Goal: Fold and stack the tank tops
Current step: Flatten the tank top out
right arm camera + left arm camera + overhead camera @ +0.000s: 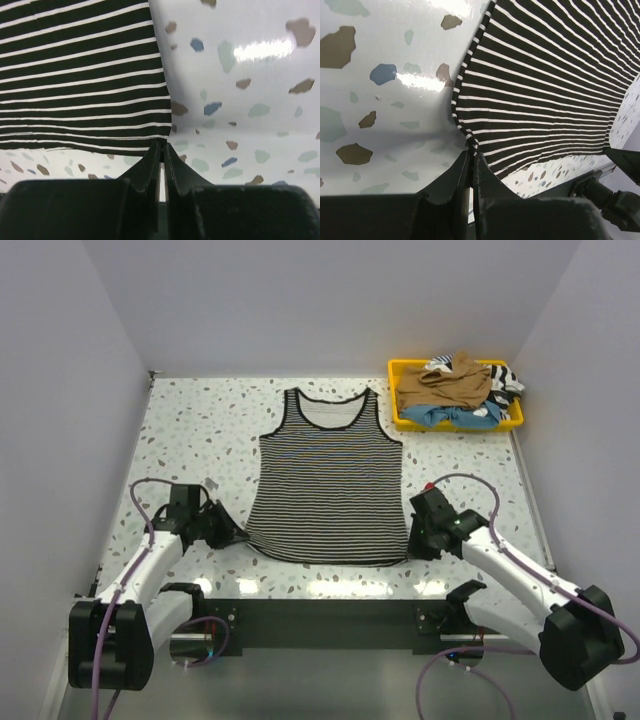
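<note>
I see the yellow tray [394,400] holding a brown top [445,385] and a blue top [450,417]. Left claw [471,150] and right claw [162,145] each pinch the striped top [325,480] by its hem.

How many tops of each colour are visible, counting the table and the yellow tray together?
Striped: 2, flat top on the table, crumpled top in the tray
Tan top: 1
Blue top: 1
Total: 4 visible; the pile may hide more.
</note>
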